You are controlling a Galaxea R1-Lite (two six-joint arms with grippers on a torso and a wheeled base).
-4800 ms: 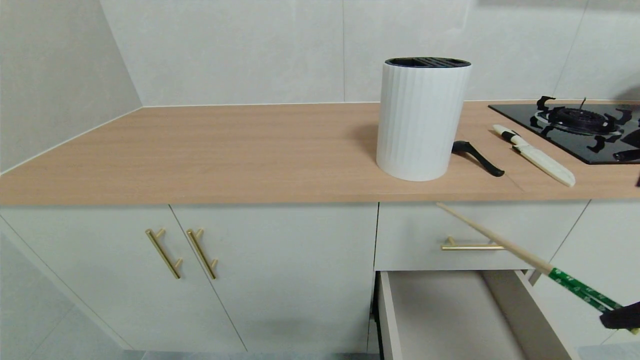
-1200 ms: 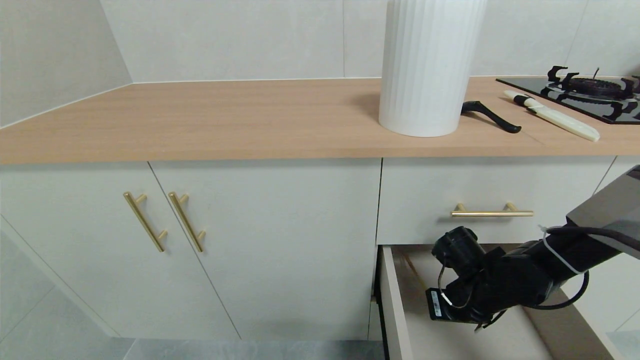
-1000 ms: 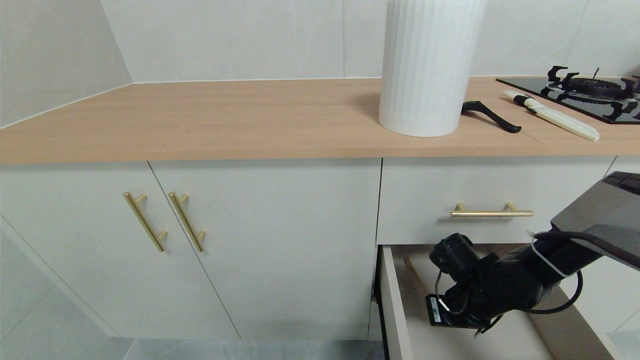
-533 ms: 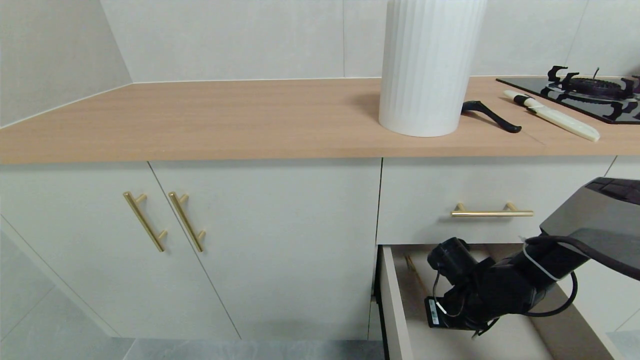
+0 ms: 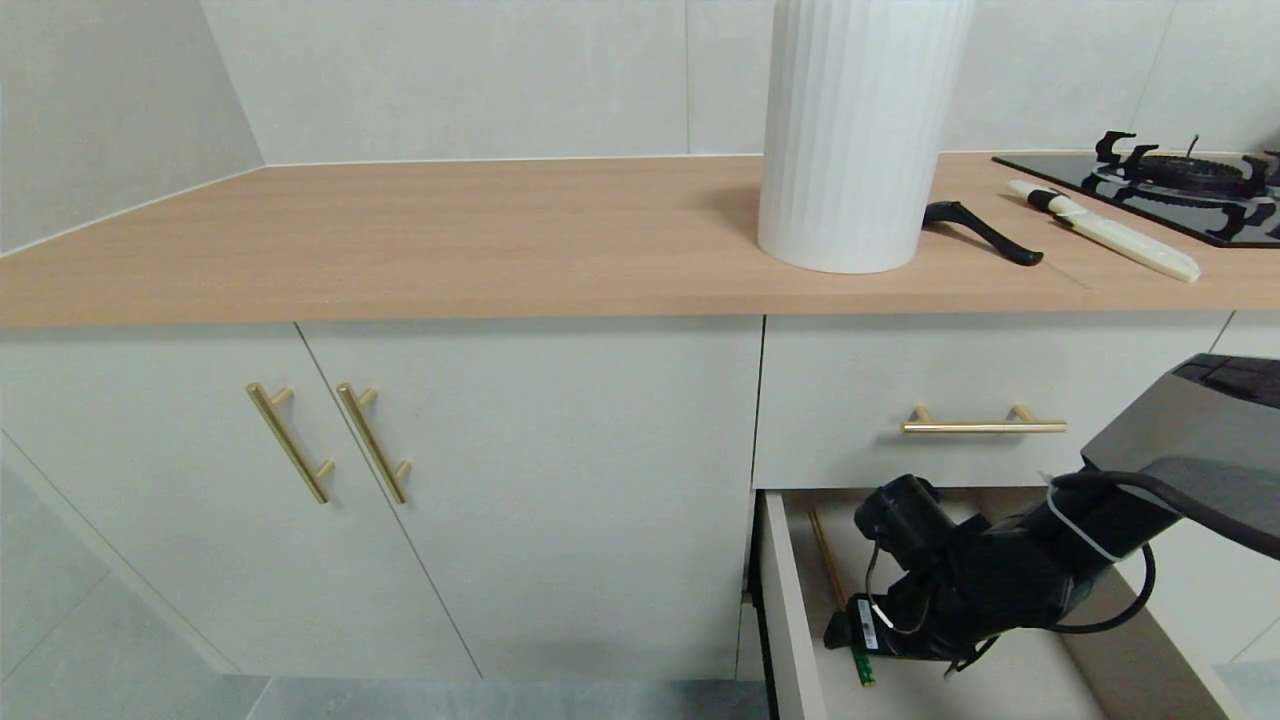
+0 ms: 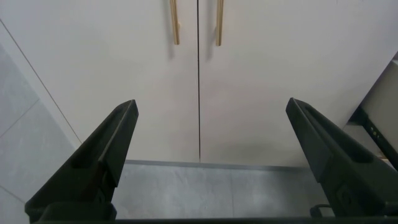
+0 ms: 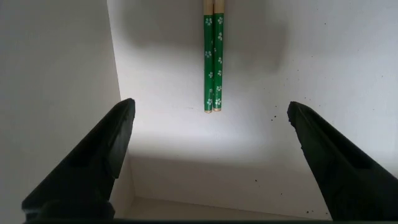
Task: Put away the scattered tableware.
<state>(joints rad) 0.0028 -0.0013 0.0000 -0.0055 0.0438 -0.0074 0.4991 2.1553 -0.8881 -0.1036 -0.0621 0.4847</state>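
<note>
Released moments ago, the chopsticks (image 7: 209,56) lie by the left wall of the drawer (image 5: 785,620), long axis near-to-far — centred ahead of your right gripper (image 7: 208,155), jaws apart; the left gripper (image 6: 208,155), likewise apart, hangs farther off.

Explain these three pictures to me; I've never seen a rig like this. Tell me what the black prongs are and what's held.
This is a two-armed robot. The wide picture comes from its head camera, the other two from cameras on its wrists; the black prongs are each gripper's fingers. The left gripper hangs open facing the cabinet doors. The right gripper is open inside the open drawer, near green-ended chopsticks lying on its floor. Nothing is held. On the counter: a white ribbed holder, a black-handled utensil and a knife.
</note>
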